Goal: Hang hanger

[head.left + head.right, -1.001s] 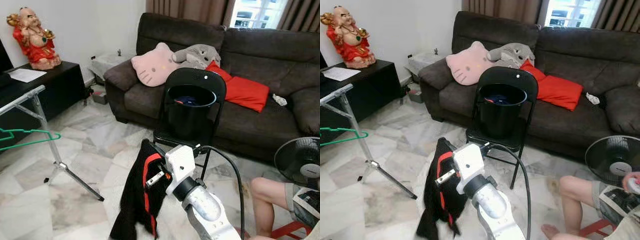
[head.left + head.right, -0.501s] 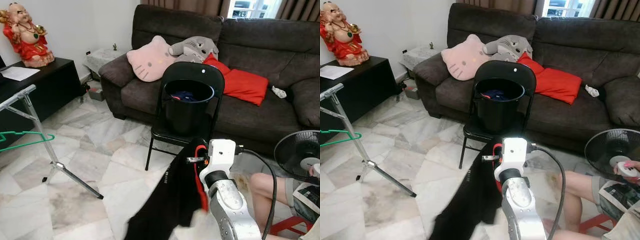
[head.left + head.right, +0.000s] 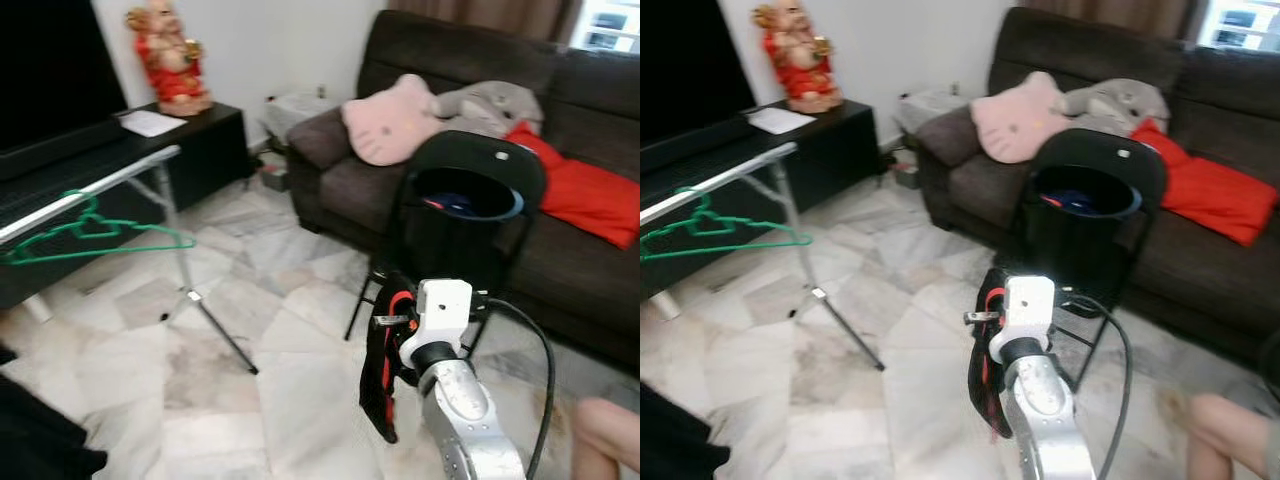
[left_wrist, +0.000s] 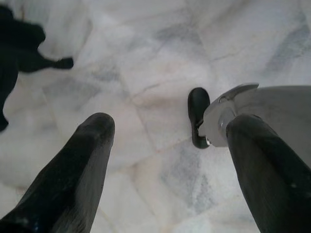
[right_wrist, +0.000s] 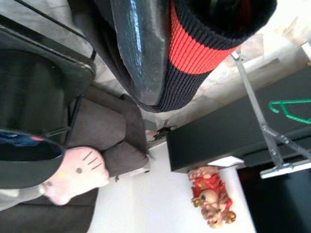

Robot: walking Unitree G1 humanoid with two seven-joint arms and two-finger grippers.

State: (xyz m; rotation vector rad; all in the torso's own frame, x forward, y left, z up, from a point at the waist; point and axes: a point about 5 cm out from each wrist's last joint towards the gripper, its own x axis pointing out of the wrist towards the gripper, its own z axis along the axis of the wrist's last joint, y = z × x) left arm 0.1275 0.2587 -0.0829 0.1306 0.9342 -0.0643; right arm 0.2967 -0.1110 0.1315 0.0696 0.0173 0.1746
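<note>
Filling the back of the room, a dark brown sofa carries a pink cat-face cushion, a grey plush toy and a red cushion. Pale marble floor spreads in front of it. Along the left wall stands a low black cabinet; on its tabletop sit a red and gold figurine and a sheet of paper. A metal drying rack on splayed legs stands before the cabinet, with an empty green hanger hanging from its rail.

A black folding chair stands near the sofa, and a black bucket holding dark clothes rests on its seat.

The right gripper is raised in front of the chair, well apart from the rack. A black garment with red stripes hangs down beside the right arm's white wrist, and the wrist view shows one black finger pressed against its ribbed black and red cloth; how far the fingers are closed, and the task's hanger inside the cloth, cannot be made out.

The left gripper hangs low over the floor, fingers spread wide and holding nothing.

A person's bare knee shows at the lower right.
</note>
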